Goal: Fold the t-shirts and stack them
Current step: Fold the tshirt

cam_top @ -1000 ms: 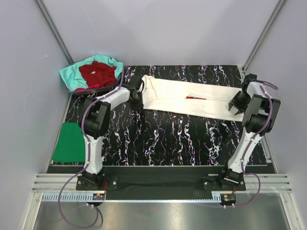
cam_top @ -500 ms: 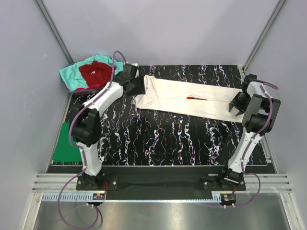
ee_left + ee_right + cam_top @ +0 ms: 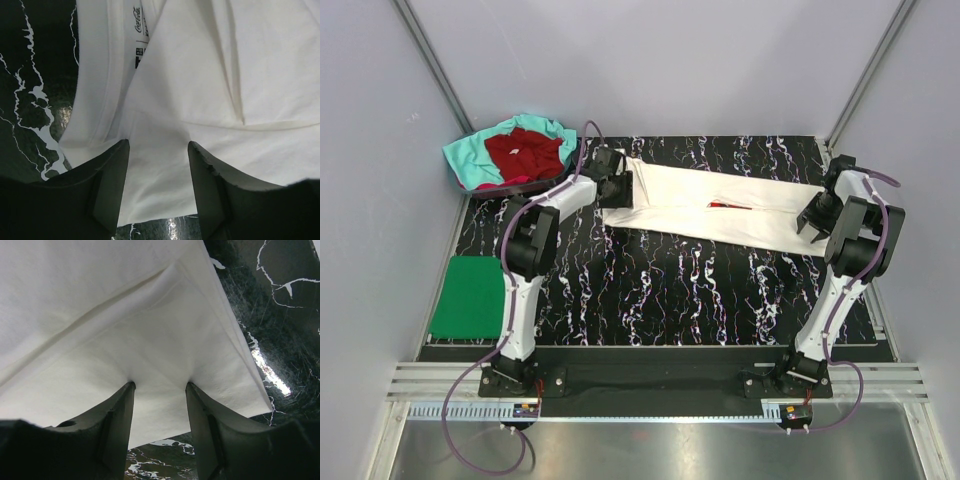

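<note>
A white t-shirt [image 3: 680,200] lies folded into a long strip across the far half of the table, a sliver of red print [image 3: 726,204] showing at its fold. My left gripper [image 3: 620,188] stands open on the strip's left end. In the left wrist view the left gripper [image 3: 158,145] has both tips on the white cloth [image 3: 200,75] near the collar label. My right gripper [image 3: 812,222] stands open on the right end. In the right wrist view the right gripper [image 3: 160,385] dents the white cloth [image 3: 125,305] with its tips. Nothing is pinched in either one.
A folded green t-shirt [image 3: 470,297] lies at the table's near left edge. Teal [image 3: 465,160] and dark red [image 3: 525,152] t-shirts sit heaped at the far left corner. The black marbled table [image 3: 670,290] is walled by grey panels on three sides.
My left gripper opened and let go of the shirt's left end, swung up toward the far left, then came back down onto that end. The right arm held still.
</note>
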Robot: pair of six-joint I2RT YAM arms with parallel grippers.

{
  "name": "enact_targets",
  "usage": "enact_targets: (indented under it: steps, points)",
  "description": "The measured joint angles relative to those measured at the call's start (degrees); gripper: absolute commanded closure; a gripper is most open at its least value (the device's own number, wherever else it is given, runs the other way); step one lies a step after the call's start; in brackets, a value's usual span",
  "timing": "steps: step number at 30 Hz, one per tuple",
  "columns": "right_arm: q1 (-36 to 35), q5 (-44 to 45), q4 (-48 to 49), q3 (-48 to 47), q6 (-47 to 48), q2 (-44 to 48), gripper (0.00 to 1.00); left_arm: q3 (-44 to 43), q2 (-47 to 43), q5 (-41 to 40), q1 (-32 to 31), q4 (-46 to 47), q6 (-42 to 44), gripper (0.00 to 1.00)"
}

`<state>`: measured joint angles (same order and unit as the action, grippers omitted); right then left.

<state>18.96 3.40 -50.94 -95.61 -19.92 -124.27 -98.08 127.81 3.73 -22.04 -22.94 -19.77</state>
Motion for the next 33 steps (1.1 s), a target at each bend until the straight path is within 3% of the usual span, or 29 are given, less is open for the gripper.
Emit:
enact_targets:
  steps: [7, 18, 25, 29, 33]
  points:
    - [0.00, 0.17, 0.15, 0.46, -0.04, 0.13, 0.45, 1.64, -1.31, -2.62, -0.31, -3.56, -0.76, 0.46]
    - [-0.07, 0.59, 2.49, 13.51, -0.20, 8.24, 0.42, 28.46, -20.24, -2.38, -1.29, -3.58, -4.74, 0.46]
    - [0.11, 1.68, -0.04, 21.75, -0.35, 14.40, 0.28, 42.49, -33.70, -1.42, -3.78, -7.76, -6.01, 0.43]
    - [-0.02, 1.95, -3.98, 19.78, -0.70, 14.86, 0.22, 41.94, -40.39, -0.85, -4.31, -14.03, -5.27, 0.33]
    - [-4.09, -1.38, -5.07, 15.54, -3.28, 18.75, 0.19, 33.55, -43.10, -0.87, -3.65, -17.81, -3.34, 0.30]
